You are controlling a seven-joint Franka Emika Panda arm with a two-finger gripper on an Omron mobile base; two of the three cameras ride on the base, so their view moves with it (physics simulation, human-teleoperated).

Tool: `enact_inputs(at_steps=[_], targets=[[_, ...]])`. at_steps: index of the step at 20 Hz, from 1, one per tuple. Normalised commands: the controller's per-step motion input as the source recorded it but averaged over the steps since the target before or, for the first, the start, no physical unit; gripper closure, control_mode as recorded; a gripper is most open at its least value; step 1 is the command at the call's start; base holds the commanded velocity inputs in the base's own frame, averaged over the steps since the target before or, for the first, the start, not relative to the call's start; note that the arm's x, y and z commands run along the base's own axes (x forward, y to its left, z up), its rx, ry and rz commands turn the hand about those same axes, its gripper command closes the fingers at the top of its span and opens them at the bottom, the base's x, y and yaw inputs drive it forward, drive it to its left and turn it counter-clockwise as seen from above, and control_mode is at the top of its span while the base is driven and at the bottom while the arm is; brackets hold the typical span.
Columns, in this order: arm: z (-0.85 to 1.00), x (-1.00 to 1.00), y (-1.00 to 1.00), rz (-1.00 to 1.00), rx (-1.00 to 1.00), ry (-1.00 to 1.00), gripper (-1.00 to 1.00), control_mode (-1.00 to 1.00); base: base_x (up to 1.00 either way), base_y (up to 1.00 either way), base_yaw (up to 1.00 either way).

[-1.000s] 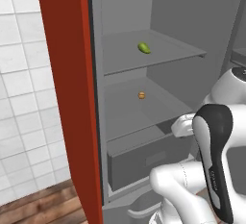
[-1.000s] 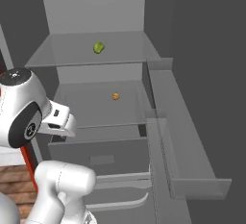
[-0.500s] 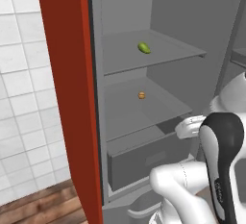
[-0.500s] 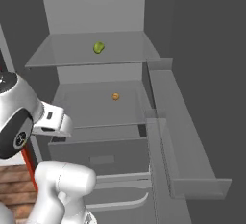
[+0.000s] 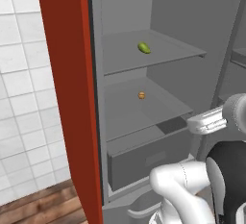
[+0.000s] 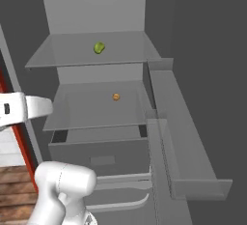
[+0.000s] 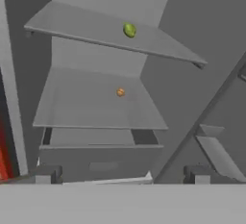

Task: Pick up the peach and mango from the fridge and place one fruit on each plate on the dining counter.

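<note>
Hand view: mango point(image 7: 129, 30) on upper fridge point(image 7: 96, 93) shelf, peach point(image 7: 120, 92) on the shelf below; hand point(image 7: 120, 175) spread wide, gripping nothing, well short of both.

Kitchen, rendered: open fridge point(image 5: 168, 6) w/ grey shelves, drawer point(image 6: 101, 159) and fruit inside, red door point(image 5: 67, 98) at left. White tiled wall point(image 5: 21, 98) and wood floor point(image 5: 43, 206) further left.
</note>
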Motion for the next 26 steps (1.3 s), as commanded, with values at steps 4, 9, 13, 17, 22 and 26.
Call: enact_inputs(at_steps=[4,9,13,17,22,26], targets=[[0.99,0.52,0.0,0.0,-0.07,-0.24,-1.0,-1.0,0.0,0.0,0.0],[0.78,0.64,-0.16,0.0,0.19,0.02,-1.0,-1.0,0.0,0.0,0.0],[0.25,0.36,-0.12,0.02,0.23,0.35,-1.0,-1.0,0.0,0.0,0.0],[-0.23,0.94,-0.11,0.09,0.21,0.46,-1.0,-1.0,0.0,0.0,0.0],[-0.35,1.0,0.0,0.05,0.07,0.26,-1.0,-1.0,0.0,0.0,0.0],[-0.59,1.0,0.0,0.01,0.0,-0.04,-1.0,-1.0,0.0,0.0,0.0]])
